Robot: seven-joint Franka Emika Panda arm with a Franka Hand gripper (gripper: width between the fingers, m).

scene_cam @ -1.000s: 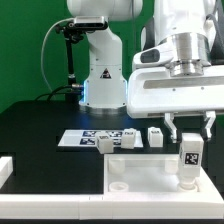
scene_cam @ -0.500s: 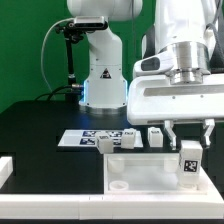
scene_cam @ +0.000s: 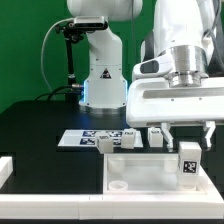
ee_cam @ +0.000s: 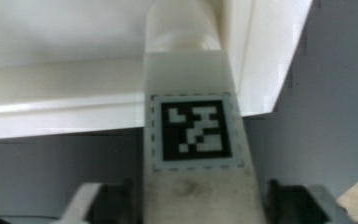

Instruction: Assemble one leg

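My gripper (scene_cam: 188,136) is shut on a white leg (scene_cam: 189,164) and holds it upright over the near right corner of the large white panel (scene_cam: 140,172). The leg's black-and-white tag faces the camera, and its lower end is at or in the panel; I cannot tell if it touches. In the wrist view the leg (ee_cam: 197,110) runs between the dark pads (ee_cam: 119,202), with the panel (ee_cam: 69,90) below it. Three more legs (scene_cam: 107,144), (scene_cam: 130,137), (scene_cam: 155,135) lie behind the panel.
The marker board (scene_cam: 78,138) lies flat on the black table behind the panel. The arm's white base (scene_cam: 100,75) stands at the back. A white block (scene_cam: 5,165) sits at the exterior view's left edge.
The gripper has moved slightly down with the leg in it, bringing the leg's lower end closer to the panel corner. Nothing else has moved.
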